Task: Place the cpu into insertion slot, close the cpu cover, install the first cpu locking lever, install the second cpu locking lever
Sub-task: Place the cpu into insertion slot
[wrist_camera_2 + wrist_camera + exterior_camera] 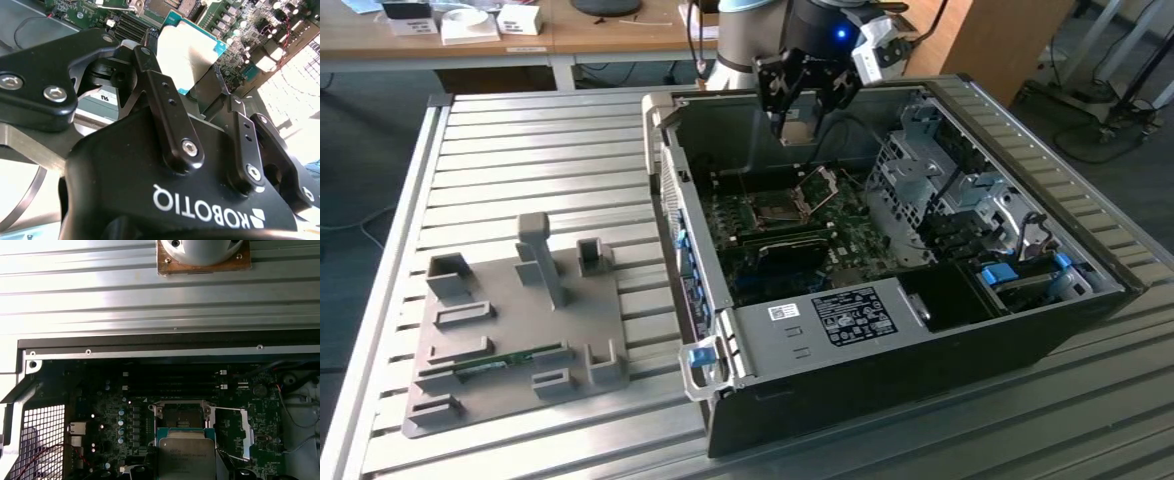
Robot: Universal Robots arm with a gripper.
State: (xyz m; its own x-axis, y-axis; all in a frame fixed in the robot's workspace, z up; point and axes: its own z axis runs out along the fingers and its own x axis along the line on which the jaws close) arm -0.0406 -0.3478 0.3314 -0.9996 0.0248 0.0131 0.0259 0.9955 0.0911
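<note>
The cpu point(186, 456) is up in the air, metal top facing up, pinched at opposite edges by the fingers point(150, 57). That grip probably keeps it level and its underside untouched. In the first wrist view the insertion slot point(180, 415) lies bare just beyond it, and the cpu cover point(231, 432) is swung open to one side, leaving the recess clear. The gripper point(797, 128) hangs over the green circuit board point(854, 235) inside the open computer case point(854, 380), which lies on the slatted counter point(520, 150).
</note>
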